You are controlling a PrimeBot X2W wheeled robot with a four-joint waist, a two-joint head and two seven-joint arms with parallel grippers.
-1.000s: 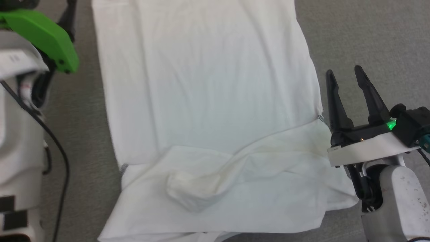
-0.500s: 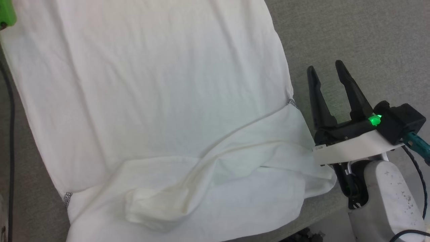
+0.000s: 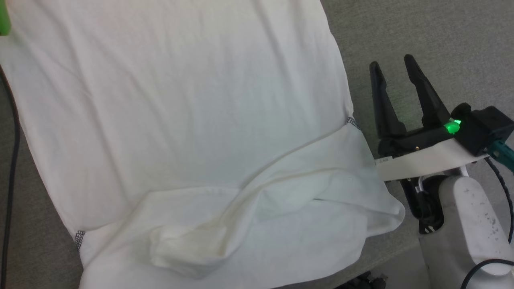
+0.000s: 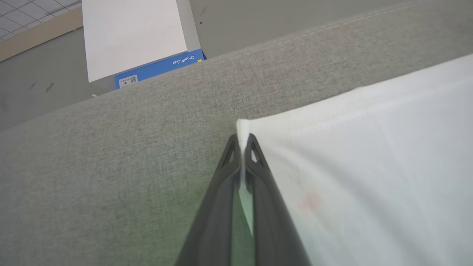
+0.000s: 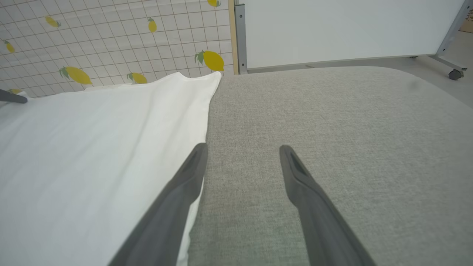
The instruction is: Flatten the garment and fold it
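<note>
The white garment (image 3: 180, 100) lies spread over the grey cushion, its near part bunched into folds with a sleeve laid across it. In the left wrist view my left gripper (image 4: 243, 142) is shut on a corner of the garment (image 4: 369, 166), a sliver of white cloth pinched between its fingertips. My right gripper (image 3: 394, 64) is open and empty, resting over bare cushion just right of the garment's right edge. The right wrist view shows the right gripper (image 5: 244, 147) with the garment (image 5: 92, 147) beside its left finger.
The grey cushion (image 3: 421, 32) extends bare to the right of the garment. Beyond its far edge stands a white box with a blue side (image 4: 136, 37) on the floor. A lemon-patterned tiled wall (image 5: 111, 37) and a white panel (image 5: 332, 29) lie past the cushion.
The head camera has swung right, so the left arm left that view. My right gripper has edged forward along the garment's edge. The garment's folds look unchanged.
</note>
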